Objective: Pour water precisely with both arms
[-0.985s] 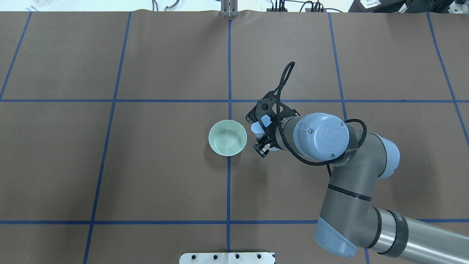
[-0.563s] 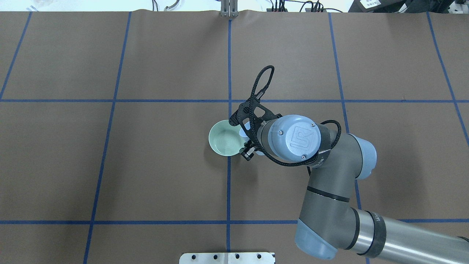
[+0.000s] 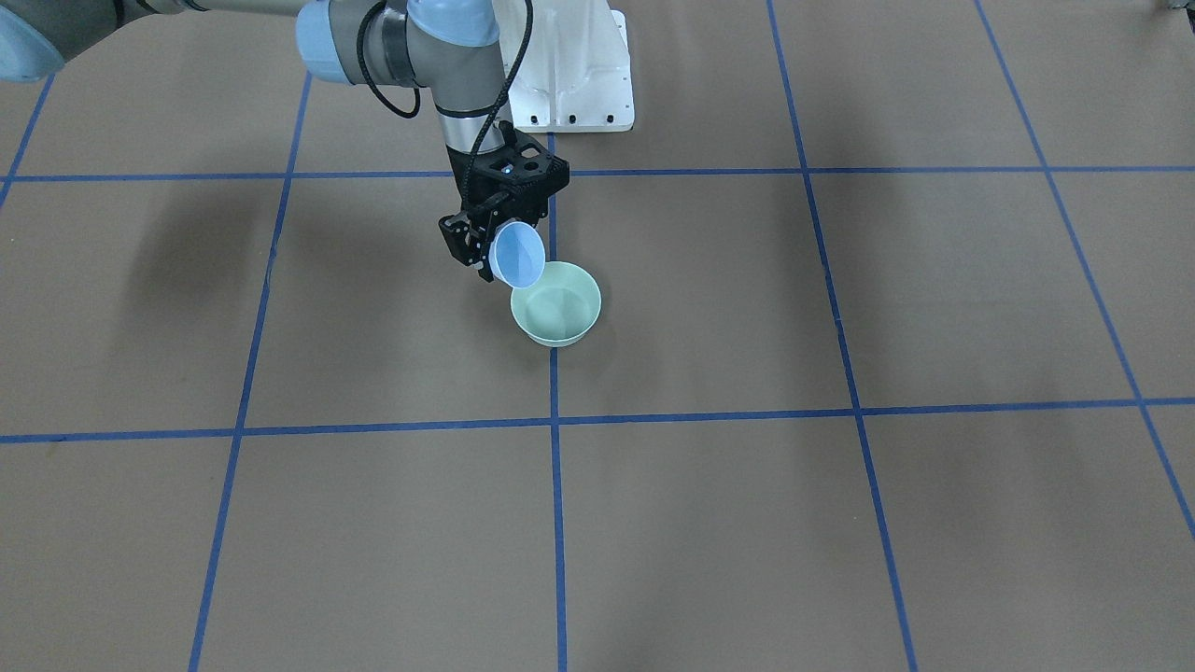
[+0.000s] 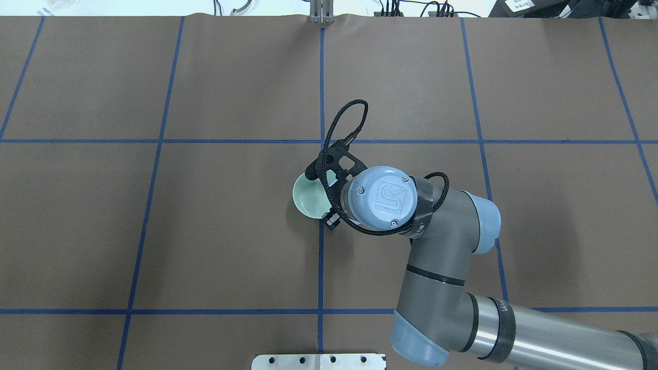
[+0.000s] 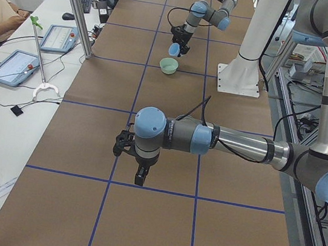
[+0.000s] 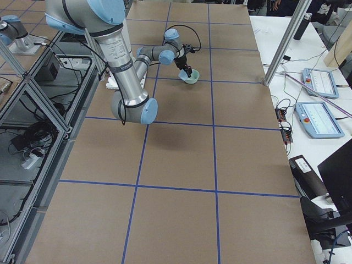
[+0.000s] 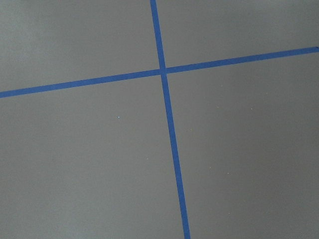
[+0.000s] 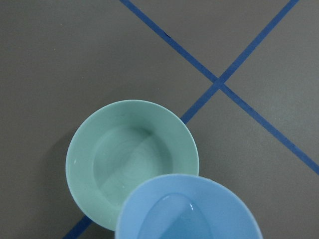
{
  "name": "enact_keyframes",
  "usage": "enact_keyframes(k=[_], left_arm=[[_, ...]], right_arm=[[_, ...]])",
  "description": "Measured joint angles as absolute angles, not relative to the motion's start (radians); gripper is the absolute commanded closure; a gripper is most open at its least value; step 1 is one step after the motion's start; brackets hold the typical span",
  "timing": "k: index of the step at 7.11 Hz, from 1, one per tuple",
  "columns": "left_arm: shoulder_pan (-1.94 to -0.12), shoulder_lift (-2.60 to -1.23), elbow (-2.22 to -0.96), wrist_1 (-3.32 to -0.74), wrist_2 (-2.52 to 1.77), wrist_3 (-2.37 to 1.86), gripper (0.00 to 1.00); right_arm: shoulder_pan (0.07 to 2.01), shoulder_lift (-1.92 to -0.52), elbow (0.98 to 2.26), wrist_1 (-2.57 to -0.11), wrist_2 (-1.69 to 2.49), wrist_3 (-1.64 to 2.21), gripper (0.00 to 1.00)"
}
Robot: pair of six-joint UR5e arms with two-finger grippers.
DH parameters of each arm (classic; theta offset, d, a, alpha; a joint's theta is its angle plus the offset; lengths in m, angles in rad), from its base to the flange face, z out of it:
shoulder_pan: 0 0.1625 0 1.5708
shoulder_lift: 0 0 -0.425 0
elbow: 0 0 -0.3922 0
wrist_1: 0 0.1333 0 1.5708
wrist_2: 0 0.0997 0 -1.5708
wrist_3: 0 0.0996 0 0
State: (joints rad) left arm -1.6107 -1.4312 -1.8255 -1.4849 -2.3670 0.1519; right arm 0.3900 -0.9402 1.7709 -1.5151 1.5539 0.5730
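Observation:
My right gripper is shut on a light blue cup and holds it tilted, mouth sideways, over the near rim of a mint green bowl. The right wrist view shows the cup's lip overlapping the bowl. In the overhead view the wrist hides most of the cup and half of the bowl. My left gripper hangs high over bare mat far from the bowl. It shows only in the exterior left view, and it is wide open.
Brown mat with a blue tape grid. The white pedestal base stands behind the bowl. A side table with tablets and a metal post lie beyond the mat's edge.
My right arm has swung left with the cup, from beside the bowl to over its rim. The bowl has not moved.

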Motion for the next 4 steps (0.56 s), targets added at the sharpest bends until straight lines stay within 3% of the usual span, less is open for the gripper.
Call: enact_keyframes(k=[4], left_arm=[[-1.612, -1.431, -1.825, -1.485, -2.367, 0.152, 0.00]], right_arm=[[0.382, -0.892, 1.744, -1.650, 1.562, 0.589, 1.00]])
